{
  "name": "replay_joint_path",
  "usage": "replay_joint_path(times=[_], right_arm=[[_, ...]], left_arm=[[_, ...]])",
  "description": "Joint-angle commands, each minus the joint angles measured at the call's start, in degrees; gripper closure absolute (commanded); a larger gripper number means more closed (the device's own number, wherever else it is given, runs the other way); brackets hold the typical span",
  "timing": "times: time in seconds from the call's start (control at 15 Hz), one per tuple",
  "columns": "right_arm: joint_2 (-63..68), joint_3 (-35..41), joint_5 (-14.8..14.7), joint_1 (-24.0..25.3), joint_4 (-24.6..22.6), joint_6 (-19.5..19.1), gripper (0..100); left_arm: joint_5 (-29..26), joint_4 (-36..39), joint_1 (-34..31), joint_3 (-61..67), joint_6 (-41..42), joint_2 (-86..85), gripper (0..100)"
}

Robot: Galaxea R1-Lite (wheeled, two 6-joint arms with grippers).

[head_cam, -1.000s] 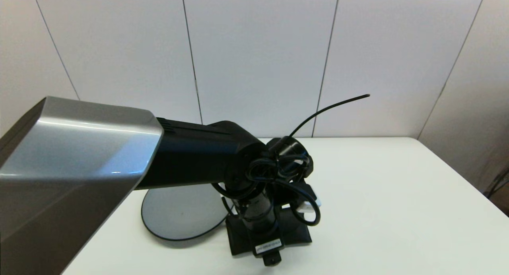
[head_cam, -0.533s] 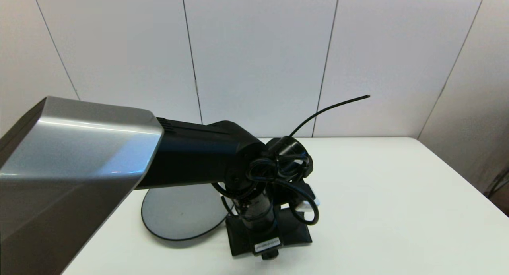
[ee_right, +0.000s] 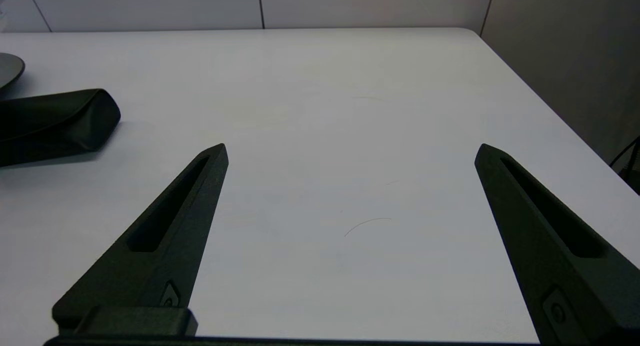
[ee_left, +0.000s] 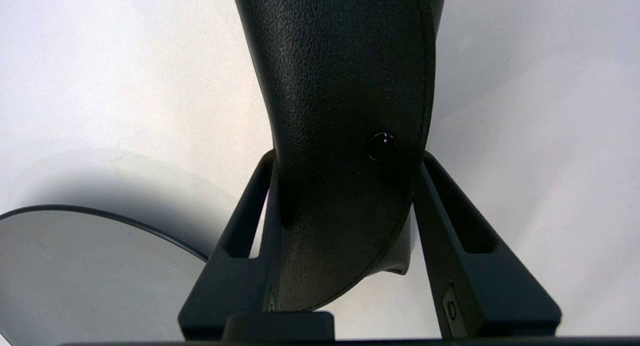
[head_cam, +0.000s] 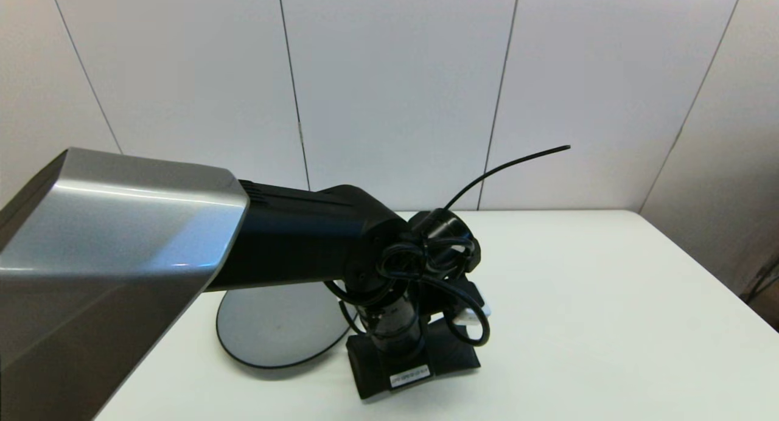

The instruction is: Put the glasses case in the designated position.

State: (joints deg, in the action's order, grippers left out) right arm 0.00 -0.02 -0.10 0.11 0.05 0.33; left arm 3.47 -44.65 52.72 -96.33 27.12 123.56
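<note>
The glasses case (ee_left: 345, 86), a black grained pouch with a small snap button, stands between my left gripper's (ee_left: 347, 156) two fingers, which press its sides; the gripper is shut on it. In the head view the case (head_cam: 453, 354) shows just right of the plate, low over the white tabletop, mostly hidden under my left wrist (head_cam: 395, 323). One end of the case (ee_right: 60, 121) also shows at the edge of the right wrist view. My right gripper (ee_right: 350, 150) is open over bare tabletop, away from the case, and is out of the head view.
A round grey plate with a black rim (head_cam: 274, 323) lies on the table just left of the case, its edge (ee_left: 75, 276) close to my left fingers. White tabletop (head_cam: 608, 323) stretches to the right, up to the table's right edge.
My left wrist has stayed nearly in place while its fingers closed; the small black part below its label no longer shows. The case has shifted slightly.
</note>
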Motion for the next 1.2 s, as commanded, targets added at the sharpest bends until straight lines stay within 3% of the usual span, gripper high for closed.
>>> replay_joint_path(times=[0.07,1.2], right_arm=[[0.09,0.02,0.01,0.07,0.04,0.02,0],[0.09,0.02,0.01,0.07,-0.05,0.02,0]], left_arm=[[0.04,-0.26,0.01,0.00,0.12,-0.08,100],[0.04,-0.26,-0.08,-0.70,-1.11,-7.28,100]])
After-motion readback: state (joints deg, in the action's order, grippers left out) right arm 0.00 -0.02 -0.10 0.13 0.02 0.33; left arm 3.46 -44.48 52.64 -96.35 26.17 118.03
